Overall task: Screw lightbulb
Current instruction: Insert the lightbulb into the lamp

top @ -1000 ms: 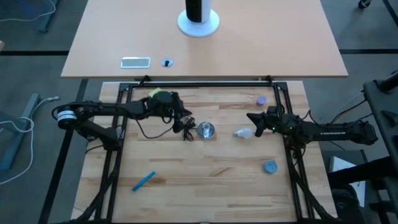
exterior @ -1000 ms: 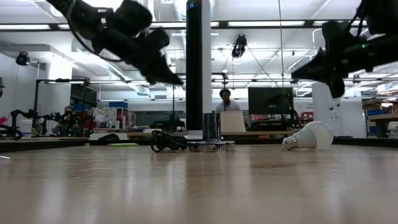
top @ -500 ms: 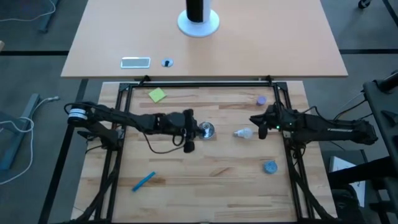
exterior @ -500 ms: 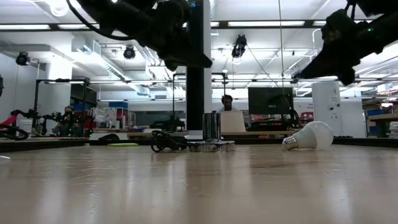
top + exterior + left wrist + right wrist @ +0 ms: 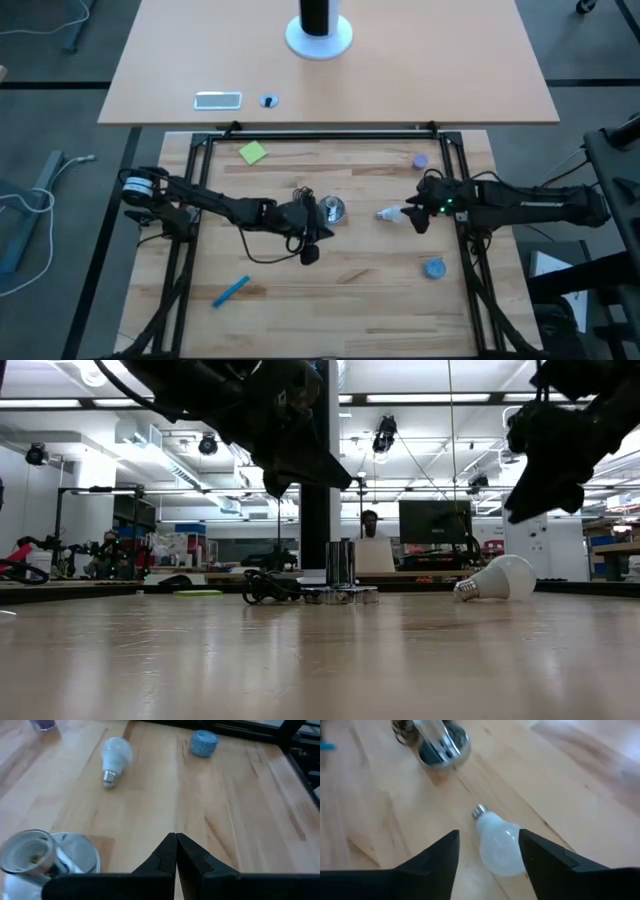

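The white lightbulb (image 5: 392, 214) lies on its side on the wooden table (image 5: 350, 280), right of centre, its screw base (image 5: 479, 811) pointing toward the shiny metal socket (image 5: 331, 209). The socket stands upright near the table's middle. My right gripper (image 5: 490, 851) hovers open just above the bulb's round end (image 5: 500, 578), one finger on either side, touching nothing. My left gripper (image 5: 175, 851) is shut with nothing between its fingers. It hangs in the air just left of the socket (image 5: 35, 857).
A blue-grey round cap (image 5: 433, 268) lies near the right rail and a small purple cap (image 5: 420, 160) at the far right. A yellow-green note (image 5: 253, 152) lies far left and a blue pen (image 5: 230, 291) near left. The socket's black cord (image 5: 265, 588) lies beside it.
My left gripper has travelled toward the table's near edge and slightly toward the right, ending beside the socket, still shut. My right gripper has moved down over the lightbulb and has opened. The bulb and socket have stayed where they were.
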You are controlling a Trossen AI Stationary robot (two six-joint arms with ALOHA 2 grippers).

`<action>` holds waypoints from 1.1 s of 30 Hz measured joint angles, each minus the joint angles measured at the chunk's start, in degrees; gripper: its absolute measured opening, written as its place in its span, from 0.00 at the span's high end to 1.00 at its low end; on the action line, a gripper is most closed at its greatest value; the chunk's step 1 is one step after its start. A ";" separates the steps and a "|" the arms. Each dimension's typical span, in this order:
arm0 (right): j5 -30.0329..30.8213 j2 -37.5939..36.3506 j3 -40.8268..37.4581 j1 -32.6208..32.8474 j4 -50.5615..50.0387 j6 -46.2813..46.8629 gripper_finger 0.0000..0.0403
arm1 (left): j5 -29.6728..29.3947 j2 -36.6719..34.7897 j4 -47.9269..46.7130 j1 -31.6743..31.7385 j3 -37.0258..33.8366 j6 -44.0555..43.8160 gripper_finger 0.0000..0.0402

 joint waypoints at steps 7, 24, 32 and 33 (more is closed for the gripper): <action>-0.06 10.37 0.32 0.00 0.01 -1.14 0.38 | -4.72 0.09 -0.09 -3.09 -0.78 -3.23 1.00; -1.30 28.68 5.21 -0.04 0.95 -4.19 0.31 | -17.17 0.09 -0.06 -12.14 -2.68 -10.65 1.00; -1.72 34.44 7.11 -0.02 6.54 -8.01 0.33 | -18.67 0.35 0.64 -12.78 -2.68 -11.57 1.00; -1.72 35.10 7.36 -0.02 7.07 -8.73 0.32 | -18.67 0.53 0.68 -12.78 -2.68 -11.57 1.00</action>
